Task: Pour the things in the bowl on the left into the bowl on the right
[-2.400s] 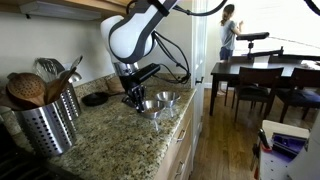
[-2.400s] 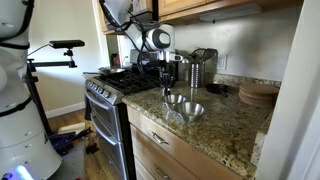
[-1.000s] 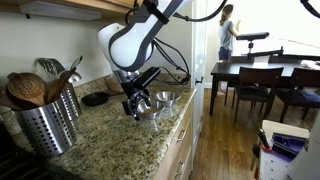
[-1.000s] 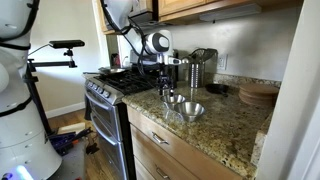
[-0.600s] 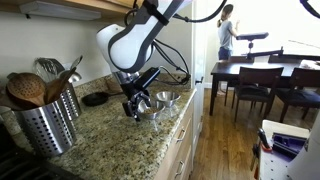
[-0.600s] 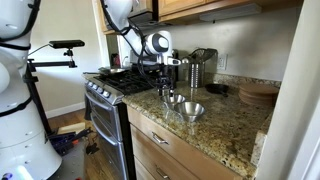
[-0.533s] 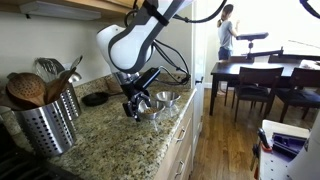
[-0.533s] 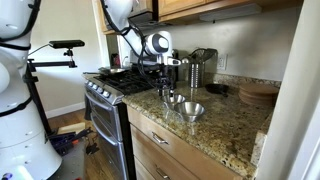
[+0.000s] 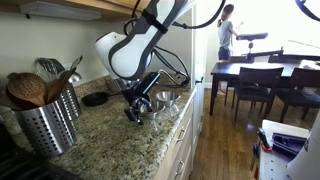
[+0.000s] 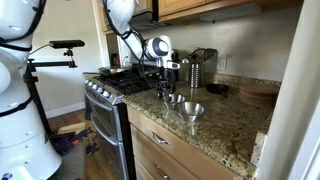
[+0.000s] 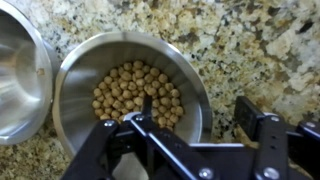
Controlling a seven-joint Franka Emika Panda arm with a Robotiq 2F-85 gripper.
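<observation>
On granite countertop, noted filled steel bowl of chickpea-like pellets at wrist-view centre, empty steel bowl just beside at 9 o'clock; gripper spread wide, holding nothing, straddling filled rim near 5 o'clock, presumably to pinch it for tipping.

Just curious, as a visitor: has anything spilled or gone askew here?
Nothing stands out. The pellets all lie inside their bowl, the neighbouring bowl stands upright, and no spill shows on the counter.

Both my exterior views face the speckled granite countertop from opposite ends; my wrist camera looks down, close above its round steel bowl.
</observation>
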